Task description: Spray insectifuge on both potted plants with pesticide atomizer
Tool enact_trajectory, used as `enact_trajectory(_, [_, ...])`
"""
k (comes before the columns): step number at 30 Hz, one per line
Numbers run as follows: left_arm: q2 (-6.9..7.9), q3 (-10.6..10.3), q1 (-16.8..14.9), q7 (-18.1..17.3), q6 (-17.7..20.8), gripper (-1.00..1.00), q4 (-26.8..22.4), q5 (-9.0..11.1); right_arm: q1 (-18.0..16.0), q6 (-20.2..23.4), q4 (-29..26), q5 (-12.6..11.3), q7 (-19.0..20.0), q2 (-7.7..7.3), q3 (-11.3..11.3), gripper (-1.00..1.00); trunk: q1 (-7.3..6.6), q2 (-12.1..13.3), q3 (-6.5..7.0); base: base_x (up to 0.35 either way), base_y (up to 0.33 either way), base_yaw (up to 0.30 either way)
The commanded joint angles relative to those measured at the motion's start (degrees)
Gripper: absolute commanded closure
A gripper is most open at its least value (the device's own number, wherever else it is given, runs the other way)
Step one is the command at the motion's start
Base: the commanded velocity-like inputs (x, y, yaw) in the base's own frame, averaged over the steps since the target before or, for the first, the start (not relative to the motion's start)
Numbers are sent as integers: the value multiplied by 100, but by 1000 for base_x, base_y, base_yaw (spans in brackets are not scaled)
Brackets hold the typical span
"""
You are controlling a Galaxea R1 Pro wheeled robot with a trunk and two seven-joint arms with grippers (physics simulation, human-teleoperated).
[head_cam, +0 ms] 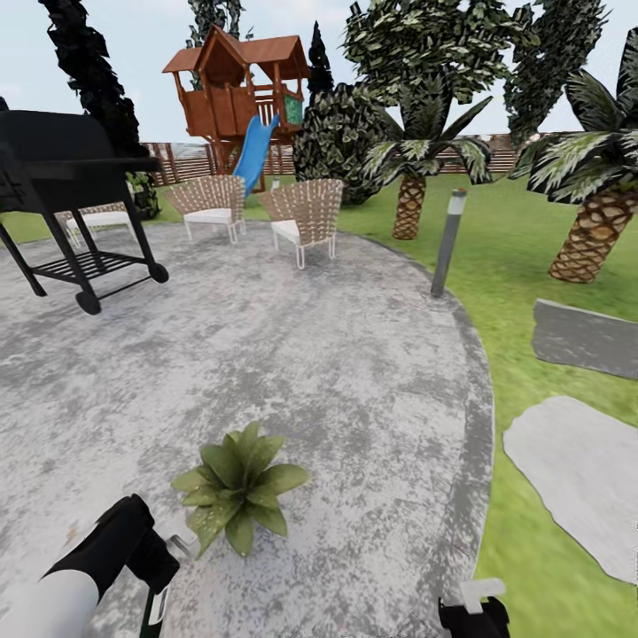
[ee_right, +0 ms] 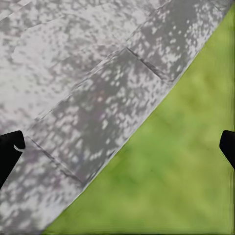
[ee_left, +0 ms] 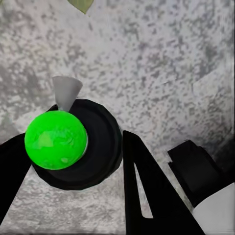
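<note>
One potted plant [head_cam: 237,483] on grey paving [head_cam: 292,354], just beside left gripper [head_cam: 164,567]. Left gripper clenched round pesticide atomizer [ee_left: 73,144], nozzle aimed toward leaves. Atomizer judged light, rigid, slick-sided; best held at mid-body, spray head kept free. Right gripper [ee_right: 117,147] spread wide, nothing held, over paving edge and lawn [head_cam: 532,257]. Beyond plant: woven chairs [head_cam: 301,217], grill [head_cam: 66,195], bollard lamp [head_cam: 448,241], palms, playhouse.

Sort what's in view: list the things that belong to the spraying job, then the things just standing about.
For the job: spray bottle between the left gripper fingers; potted plant on the paving.

Standing about: grill, three woven chairs, bollard lamp, palms, playhouse with slide.
</note>
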Motion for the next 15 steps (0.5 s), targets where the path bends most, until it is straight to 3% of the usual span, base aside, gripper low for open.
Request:
enact_trajectory(1, [5,27,-3,-45,55,100,-9,-35,-3,-19,7,60,-8,5,-48,-100,-3,-2,-5,-144,-270,222])
enact_trajectory(7, [-24,35,-3,-44,75,100,-9,-33,-3,-19,8,60,-7,7,-48,-100,-3,-2,-5,-69,-270,268])
enact_trajectory(12, [-31,37,-3,-45,76,100,-9,-32,-3,-19,8,60,-7,7,-48,-100,-3,-2,-5,68,-271,269])
enact_trajectory(15, [-36,42,-3,-45,76,100,-9,-32,-3,-19,8,60,-7,7,-48,-100,-3,-2,-5,130,-268,84])
